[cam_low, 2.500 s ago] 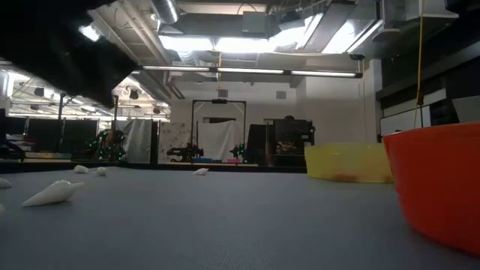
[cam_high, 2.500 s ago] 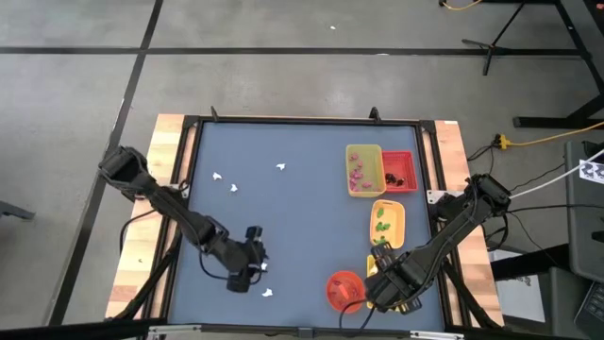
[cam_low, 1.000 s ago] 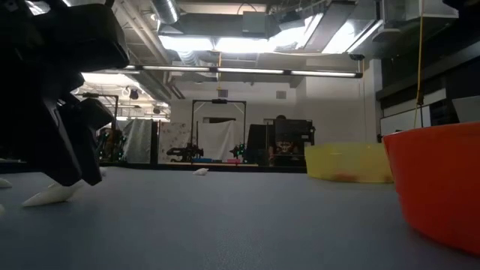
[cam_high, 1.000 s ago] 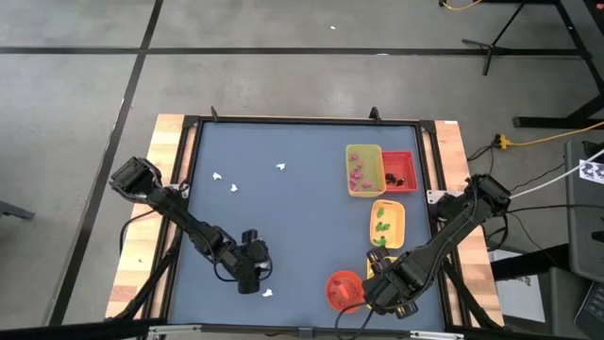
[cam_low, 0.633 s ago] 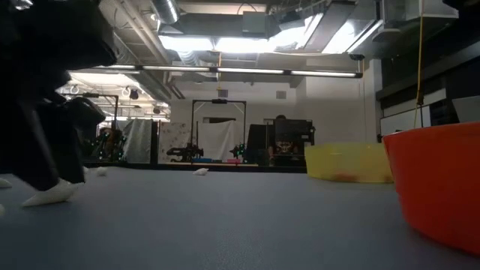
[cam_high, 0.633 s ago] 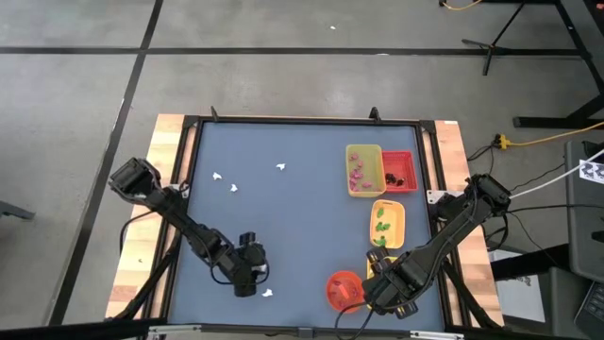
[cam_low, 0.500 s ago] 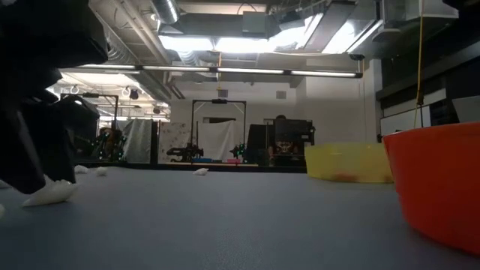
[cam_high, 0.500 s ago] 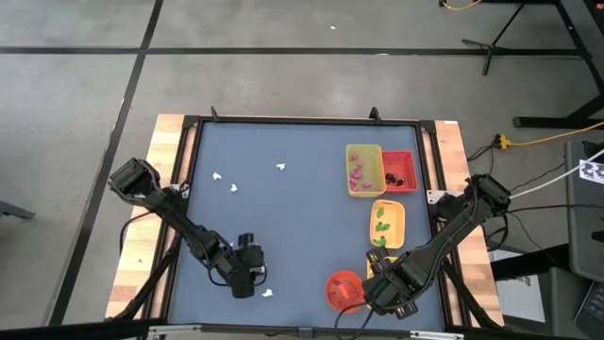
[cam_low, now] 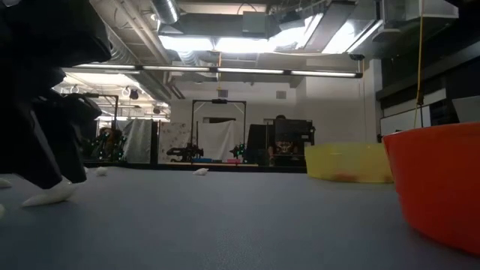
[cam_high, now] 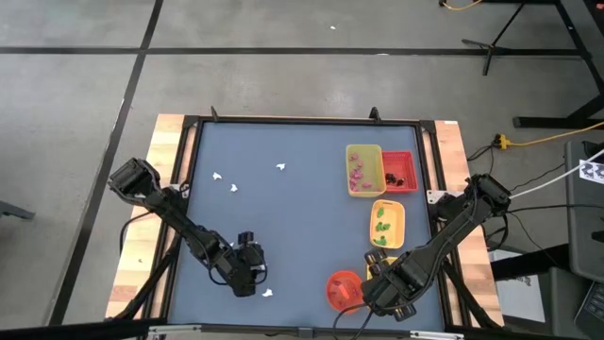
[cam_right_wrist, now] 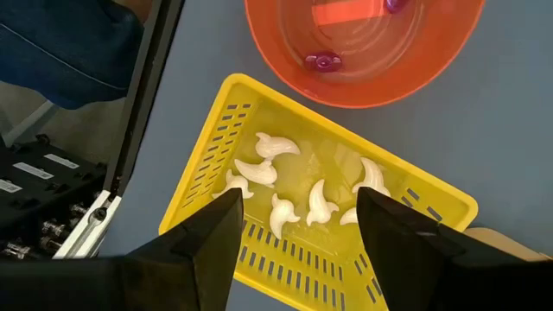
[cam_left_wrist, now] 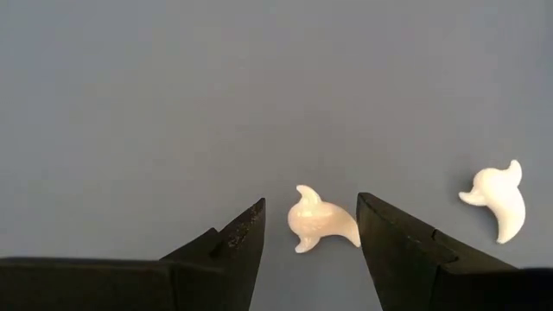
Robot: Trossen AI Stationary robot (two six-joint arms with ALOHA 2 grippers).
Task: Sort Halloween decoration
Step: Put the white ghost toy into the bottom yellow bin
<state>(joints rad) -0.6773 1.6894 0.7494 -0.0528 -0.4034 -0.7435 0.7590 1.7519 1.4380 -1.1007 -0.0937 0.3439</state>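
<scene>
table [cam_high: 283, 227]: gray-blue top, black rim, light wood sides
ghosts [cam_left_wrist: 321, 228]: white, shiny
bowl [cam_right_wrist: 363, 52]: red-orange, see-through, with purple bits inside
basket [cam_right_wrist: 216, 164]: bright yellow with slots, white ghosts in it
tray by far edge [cam_high: 364, 169]: yellow, with pink bits
tray beside it [cam_high: 399, 170]: red, with dark bits
tray near right edge [cam_high: 388, 223]: orange-yellow, with green bits
arms [cam_high: 189, 231]: black
floor [cam_high: 283, 57]: gray with dark lines

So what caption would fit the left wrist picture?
Open left gripper straddles a white ghost on the table, another ghost nearby.
</scene>
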